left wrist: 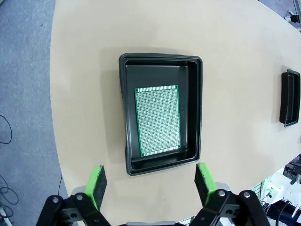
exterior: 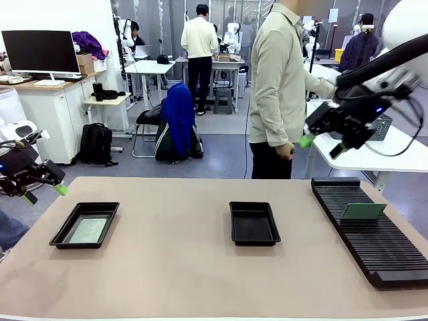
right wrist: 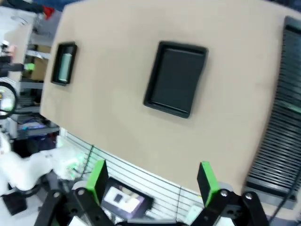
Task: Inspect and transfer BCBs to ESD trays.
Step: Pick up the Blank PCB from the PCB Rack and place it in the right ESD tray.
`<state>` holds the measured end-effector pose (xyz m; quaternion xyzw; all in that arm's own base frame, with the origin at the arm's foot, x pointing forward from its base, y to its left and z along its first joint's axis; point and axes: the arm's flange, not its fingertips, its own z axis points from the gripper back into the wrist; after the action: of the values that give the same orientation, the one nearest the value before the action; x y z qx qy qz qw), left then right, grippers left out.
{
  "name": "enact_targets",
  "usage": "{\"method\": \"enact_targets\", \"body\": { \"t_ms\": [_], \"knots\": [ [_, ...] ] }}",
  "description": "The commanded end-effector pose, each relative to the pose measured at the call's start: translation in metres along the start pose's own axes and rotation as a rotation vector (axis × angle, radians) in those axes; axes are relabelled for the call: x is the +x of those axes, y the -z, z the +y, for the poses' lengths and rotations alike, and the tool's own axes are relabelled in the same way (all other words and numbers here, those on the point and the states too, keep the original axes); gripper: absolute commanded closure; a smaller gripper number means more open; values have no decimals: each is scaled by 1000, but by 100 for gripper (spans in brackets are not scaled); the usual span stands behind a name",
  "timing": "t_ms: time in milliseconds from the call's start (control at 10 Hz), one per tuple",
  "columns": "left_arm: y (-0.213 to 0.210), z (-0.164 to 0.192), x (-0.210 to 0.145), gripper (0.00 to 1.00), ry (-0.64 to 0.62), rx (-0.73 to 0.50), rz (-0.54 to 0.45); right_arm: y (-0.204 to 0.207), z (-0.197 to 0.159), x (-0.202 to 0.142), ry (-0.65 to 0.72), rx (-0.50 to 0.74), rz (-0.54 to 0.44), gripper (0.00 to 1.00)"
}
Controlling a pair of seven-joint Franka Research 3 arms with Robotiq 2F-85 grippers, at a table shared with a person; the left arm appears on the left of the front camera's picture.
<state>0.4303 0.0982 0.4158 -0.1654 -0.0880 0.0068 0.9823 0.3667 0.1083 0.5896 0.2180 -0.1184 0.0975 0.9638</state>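
One green BCB (left wrist: 157, 121) lies flat in the left ESD tray (exterior: 70, 228), also seen from above as the tray (left wrist: 195, 113). A second ESD tray (exterior: 254, 224) sits mid-table with a bare floor, shown again as the tray (right wrist: 175, 78). Another BCB (exterior: 363, 211) stands tilted in the black slotted rack (exterior: 374, 234). My left gripper (exterior: 45, 188) hangs open off the table's left edge, high above the left tray; its fingers (left wrist: 98, 185) hold nothing. My right gripper (exterior: 323, 144) is raised at the upper right, open and empty, with green pads (right wrist: 97, 178).
A person in a pale shirt (exterior: 281, 80) stands at the table's far side, hand near my right gripper. Behind are a white side table (exterior: 374, 157), desks, a monitor and other people. The tan tabletop (exterior: 180, 267) has wide free room between trays.
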Motion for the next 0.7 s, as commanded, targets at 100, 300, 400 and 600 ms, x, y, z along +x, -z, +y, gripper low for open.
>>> {"method": "enact_targets", "body": {
  "t_ms": [100, 300, 400, 600],
  "knots": [
    [1, 1, 1, 0, 1, -1, -10, -48, -29, 10, -135, -103, 31, 0],
    [1, 1, 1, 0, 1, -1, -10, -79, -47, 13, -263, -170, 41, 0],
    [1, 1, 1, 0, 1, -1, -10, -87, -52, 14, -319, -173, 48, 0],
    [1, 1, 1, 0, 1, -1, -10, -105, -61, 18, -491, -226, 93, 0]
  ]
}}
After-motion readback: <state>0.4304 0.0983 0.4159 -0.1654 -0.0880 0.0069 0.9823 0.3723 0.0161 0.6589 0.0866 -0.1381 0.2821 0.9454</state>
